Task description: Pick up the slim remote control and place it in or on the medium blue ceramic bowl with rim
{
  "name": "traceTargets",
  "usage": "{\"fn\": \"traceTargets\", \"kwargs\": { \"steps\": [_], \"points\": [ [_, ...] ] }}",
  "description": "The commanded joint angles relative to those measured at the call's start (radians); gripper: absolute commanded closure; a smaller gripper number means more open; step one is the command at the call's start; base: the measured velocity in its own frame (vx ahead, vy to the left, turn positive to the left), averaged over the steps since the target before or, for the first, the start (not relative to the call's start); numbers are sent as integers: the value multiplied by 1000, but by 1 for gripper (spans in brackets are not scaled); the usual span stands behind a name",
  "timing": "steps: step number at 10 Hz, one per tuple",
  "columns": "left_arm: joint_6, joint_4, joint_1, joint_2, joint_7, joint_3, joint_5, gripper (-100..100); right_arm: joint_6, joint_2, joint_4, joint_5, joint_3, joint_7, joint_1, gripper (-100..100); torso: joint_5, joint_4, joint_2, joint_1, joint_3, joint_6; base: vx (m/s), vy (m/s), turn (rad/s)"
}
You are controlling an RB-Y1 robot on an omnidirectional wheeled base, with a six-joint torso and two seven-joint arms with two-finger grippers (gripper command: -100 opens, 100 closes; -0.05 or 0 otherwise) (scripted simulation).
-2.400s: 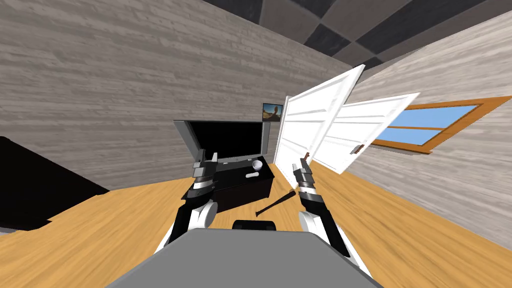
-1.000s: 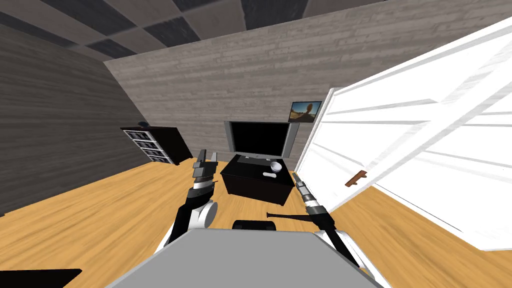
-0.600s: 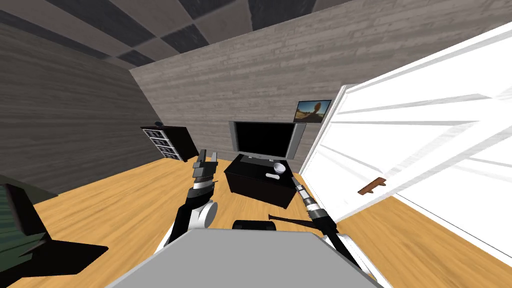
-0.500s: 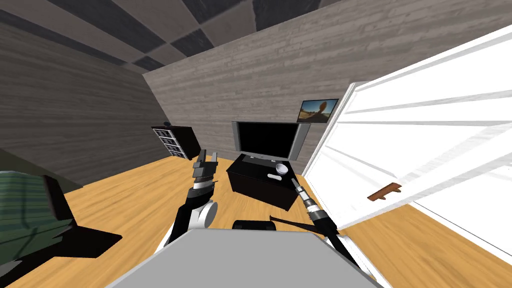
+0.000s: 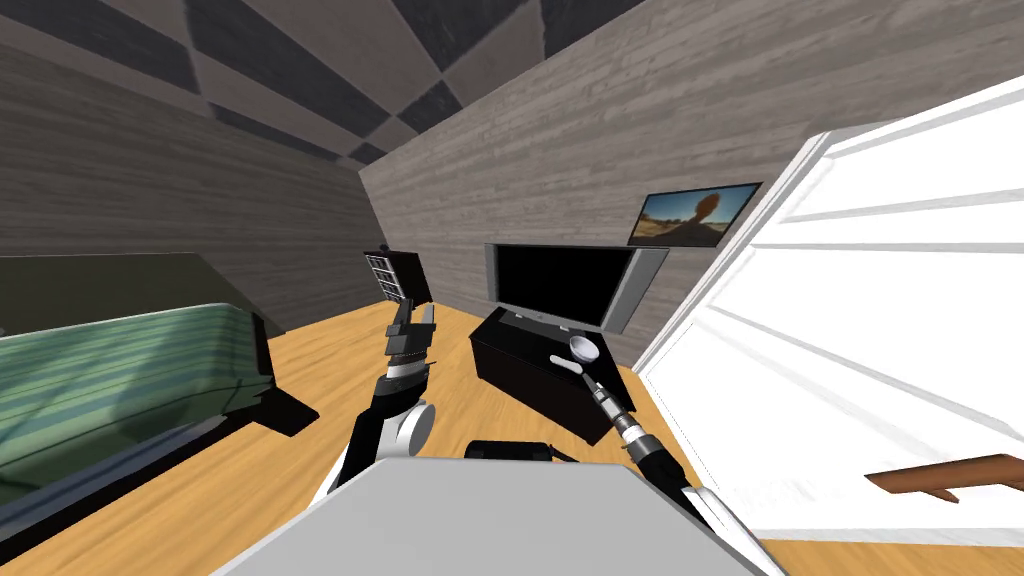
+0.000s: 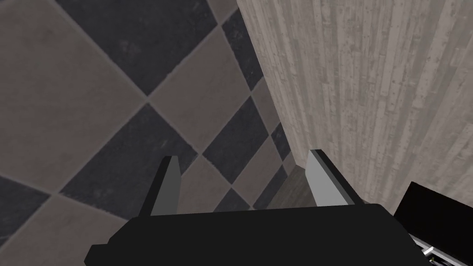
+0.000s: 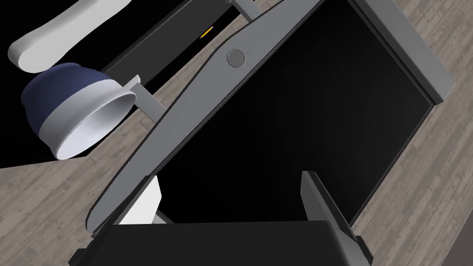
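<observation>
A slim white remote [image 5: 568, 364] lies on a black TV stand [image 5: 520, 372], right beside a bowl [image 5: 585, 348]. In the right wrist view the bowl [image 7: 74, 111] is dark blue outside with a white band and rim, and the remote [image 7: 69, 34] lies close by it. My right gripper [image 5: 594, 382] is stretched toward the stand's near corner, short of the remote; its fingers [image 7: 318, 198] stand open and empty. My left gripper [image 5: 412, 318] is raised to the left of the stand, its fingers [image 6: 168, 184] open and empty.
A flat TV [image 5: 565, 285] stands on the stand behind the bowl. A big white door [image 5: 850, 350] with a brown handle [image 5: 950, 475] is close on the right. A green sofa [image 5: 100, 380] sits to the left and a dark shelf unit [image 5: 398, 277] by the far wall.
My view has swung left and come closer to the stand. The sofa has come into sight on the left and the door looms larger. My left arm keeps its pose, but the right has reached out toward the stand.
</observation>
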Motion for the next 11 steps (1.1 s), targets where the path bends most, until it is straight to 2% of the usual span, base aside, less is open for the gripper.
{"fn": "traceTargets", "kwargs": {
  "steps": [1,2,3,4,5,6,7,8,11],
  "points": [
    [0,0,0,0,0,0,0,0,-15,-15,49,32,-4,1,-1,-100,0,0,0,0,0,0,31,5,179],
    [0,0,0,0,0,0,0,0,-26,-35,80,71,1,6,-2,-100,0,0,0,-1,0,1,34,6,316],
    [0,0,0,0,0,0,0,0,-26,-35,107,86,1,6,-2,-100,0,0,0,-1,0,0,33,0,219],
    [0,0,0,0,0,0,0,0,-37,-54,155,123,6,12,-3,-100,0,0,0,-1,0,1,40,10,412],
    [0,0,0,0,0,0,0,0,-37,-54,165,140,6,12,-3,-100,0,0,0,-1,0,0,39,-2,159],
    [0,0,0,0,0,0,0,0,-48,-72,215,176,12,18,-5,-100,0,0,0,-1,0,2,45,9,333],
    [0,0,0,0,0,0,0,0,-48,-72,223,195,12,18,-5,-100,0,0,0,0,0,1,39,-2,184],
    [0,0,0,0,0,0,0,0,-59,-90,268,228,19,24,-7,-100,0,0,0,-1,0,2,48,4,368],
    [0,0,0,0,0,0,0,0,-70,-107,337,304,25,30,-9,-100,0,0,-1,-1,-1,1,47,-11,251]
  ]
}}
